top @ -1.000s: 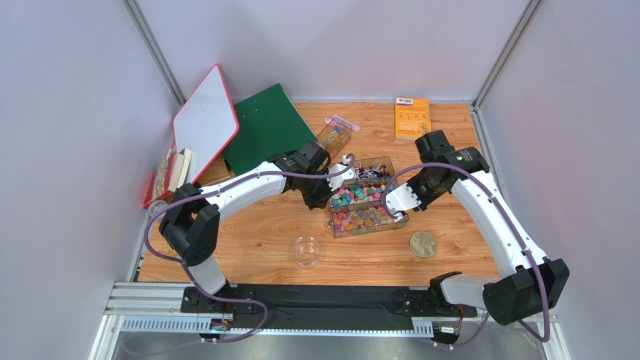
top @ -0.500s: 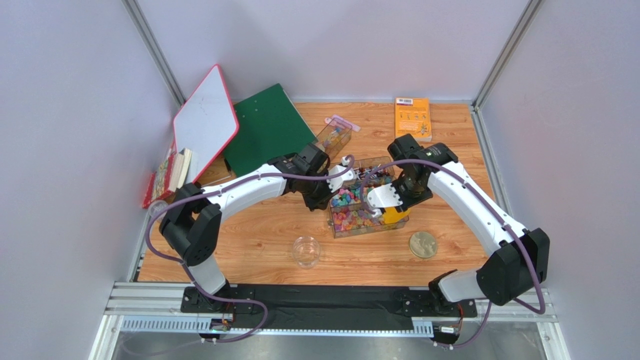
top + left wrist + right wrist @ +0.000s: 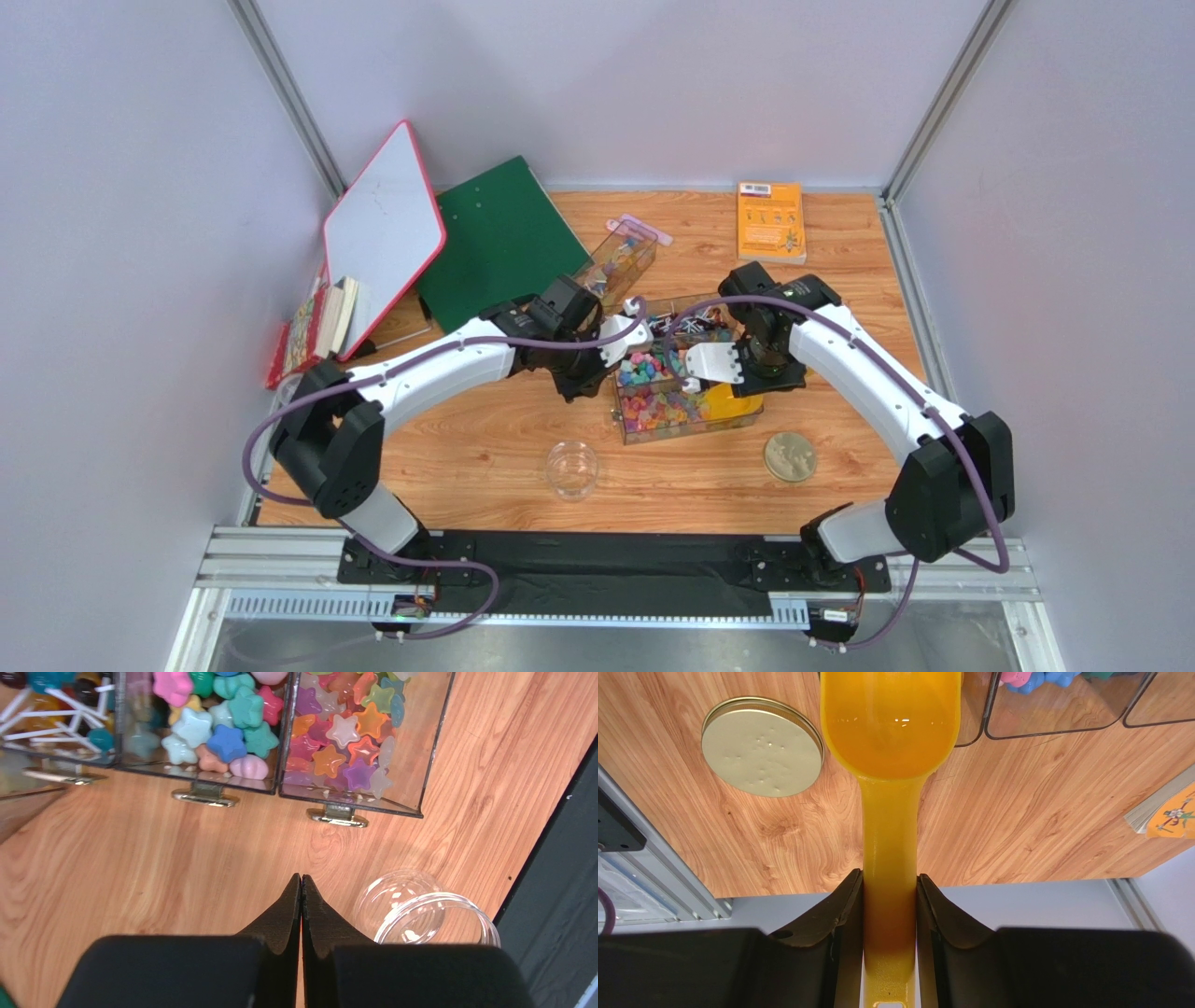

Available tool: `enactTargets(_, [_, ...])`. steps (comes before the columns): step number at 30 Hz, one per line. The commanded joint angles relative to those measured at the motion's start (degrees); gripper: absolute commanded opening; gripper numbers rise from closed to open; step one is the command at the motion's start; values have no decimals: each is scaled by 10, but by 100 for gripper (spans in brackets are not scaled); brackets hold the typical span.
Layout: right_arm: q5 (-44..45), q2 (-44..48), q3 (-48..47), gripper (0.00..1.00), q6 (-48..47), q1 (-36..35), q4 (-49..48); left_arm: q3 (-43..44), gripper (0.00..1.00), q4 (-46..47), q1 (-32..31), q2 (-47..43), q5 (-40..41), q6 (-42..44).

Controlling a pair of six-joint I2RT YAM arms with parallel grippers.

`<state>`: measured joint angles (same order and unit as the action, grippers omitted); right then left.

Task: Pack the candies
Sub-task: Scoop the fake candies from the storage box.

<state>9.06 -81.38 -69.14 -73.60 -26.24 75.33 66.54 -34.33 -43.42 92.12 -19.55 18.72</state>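
The candies are small bright stars and blobs filling a clear compartment box at mid table. They also show in the left wrist view. My right gripper is shut on the handle of a yellow scoop at the box's near right corner. In the right wrist view the gripper clamps the scoop, and no candy shows in its bowl. My left gripper is shut and empty just left of the box, its tips over bare wood.
An open clear glass jar stands in front of the box, also in the left wrist view. A gold lid lies to its right. A whiteboard, green folder, orange booklet and small clear case lie at the back.
My right arm has turned and lowered the yellow scoop to the box's near right corner. My left gripper has drawn back a little to the left.
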Motion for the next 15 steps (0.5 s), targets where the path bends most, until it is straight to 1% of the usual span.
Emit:
enactTargets(1, [1, -6, 11, 0, 41, -3, 76, -18, 0, 8, -2, -73, 50, -19])
enactTargets(3, [-2, -18, 9, 0, 43, -3, 61, -21, 13, -2, -2, -97, 79, -14])
enactTargets(4, [-3, -24, 7, 0, 45, -3, 57, -20, 29, -8, -2, -105, 89, -11])
enactTargets(5, [-8, -33, 5, 0, 46, -2, 49, -20, 41, -22, -2, -110, 112, -5])
enactTargets(7, [-12, -42, -3, 0, 51, -3, 41, -19, 58, -35, -2, -123, 137, 1])
enactTargets(8, [-19, -54, -5, 0, 52, -4, 35, -20, 66, -41, -2, -125, 171, 2])
enactTargets(10, [-26, -62, -11, 0, 54, -7, 25, -18, 87, -48, -2, -128, 214, -15])
enactTargets(12, [-32, -71, -10, 0, 50, -10, 11, -1, 89, -87, -2, -128, 217, -11])
enactTargets(13, [-33, -74, -10, 0, 48, -14, 7, 2, 95, -96, -2, -130, 220, -13])
enactTargets(15, [-34, -83, -11, 0, 49, -18, -4, 12, 100, -116, -1, -140, 221, -17])
